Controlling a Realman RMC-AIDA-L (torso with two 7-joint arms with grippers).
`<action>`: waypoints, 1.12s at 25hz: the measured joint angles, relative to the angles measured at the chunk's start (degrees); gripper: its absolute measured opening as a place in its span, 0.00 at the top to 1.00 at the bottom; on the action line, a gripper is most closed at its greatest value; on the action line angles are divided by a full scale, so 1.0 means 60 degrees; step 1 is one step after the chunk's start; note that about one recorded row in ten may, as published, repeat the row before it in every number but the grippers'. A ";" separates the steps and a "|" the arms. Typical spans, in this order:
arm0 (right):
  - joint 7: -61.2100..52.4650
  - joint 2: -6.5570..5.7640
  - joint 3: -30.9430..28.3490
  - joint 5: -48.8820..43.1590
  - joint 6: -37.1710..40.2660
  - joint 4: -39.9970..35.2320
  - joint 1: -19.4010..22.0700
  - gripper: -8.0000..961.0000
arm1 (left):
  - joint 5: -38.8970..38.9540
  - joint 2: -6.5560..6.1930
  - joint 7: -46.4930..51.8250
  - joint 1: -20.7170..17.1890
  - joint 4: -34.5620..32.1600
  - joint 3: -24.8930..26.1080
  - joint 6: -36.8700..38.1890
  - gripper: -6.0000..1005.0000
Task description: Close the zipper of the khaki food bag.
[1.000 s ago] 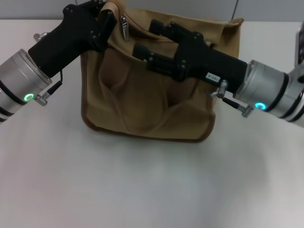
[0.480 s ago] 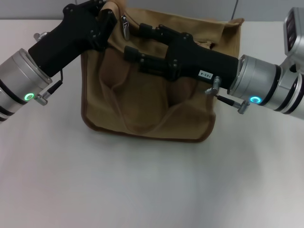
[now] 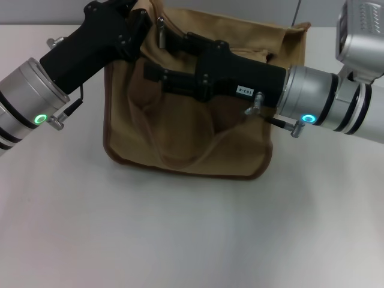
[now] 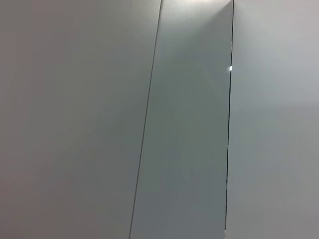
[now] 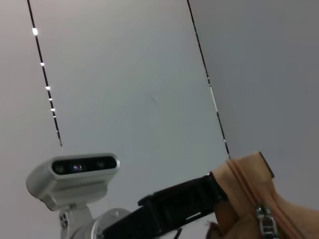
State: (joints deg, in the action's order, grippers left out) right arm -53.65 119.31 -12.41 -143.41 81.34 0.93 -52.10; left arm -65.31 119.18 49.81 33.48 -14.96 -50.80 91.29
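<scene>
1. 2 arms are on the khaki food bag (image 3: 186, 120), which sits upright on the white table (image 3: 180, 240) a bit toward the far side.
2. left gripper (image 3: 129, 12) is up at the bag's top corner on the robot's left. it looks clamped on the fabric there as an anchor, but the fingers are hidden from the head camera, so i can't tell for sure.
3. right gripper (image 3: 165, 57) reaches in from the right and lies across the upper front of the bag. its 2 fingers (image 3: 157, 73) are spread apart with nothing between them.
4. the bit that matters: the zipper (image 3: 161, 31) has its silver slider hanging near the left end of the top, just beside the left gripper and a little above and beyond the right fingertips. right wrist view also shows the pull (image 5: 265, 224).
5. the zipper line runs left to right along the top, so my guess is the right gripper needs to lift slightly, pinch the tab, then drag it rightward.
</scene>
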 joint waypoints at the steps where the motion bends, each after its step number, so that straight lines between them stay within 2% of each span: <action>1: 0.0000 0.0000 0.0000 0.0000 0.0000 0.0000 0.0000 0.13 | 0.0000 0.0000 0.0000 0.0000 0.0000 0.0000 0.0000 0.93; 10: -0.0008 0.0018 0.0114 0.0010 -0.0094 0.0133 -0.0219 0.15 | 0.0004 0.0000 -0.0007 0.0034 0.0003 0.0001 -0.0045 0.92; 23: 0.0279 0.0022 -0.0001 0.0065 -0.0104 0.0154 -0.0180 0.18 | 0.0005 0.0000 -0.0065 0.0028 0.0017 0.0000 -0.0102 0.92; 28: 0.0328 0.0023 -0.0171 0.0078 -0.0143 0.0157 -0.0227 0.39 | 0.0004 0.0000 -0.0059 0.0033 0.0017 0.0000 -0.0128 0.92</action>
State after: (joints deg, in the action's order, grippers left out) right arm -51.68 119.44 -13.44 -142.95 80.48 1.87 -53.46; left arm -65.28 119.18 49.46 33.68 -14.85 -50.80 90.52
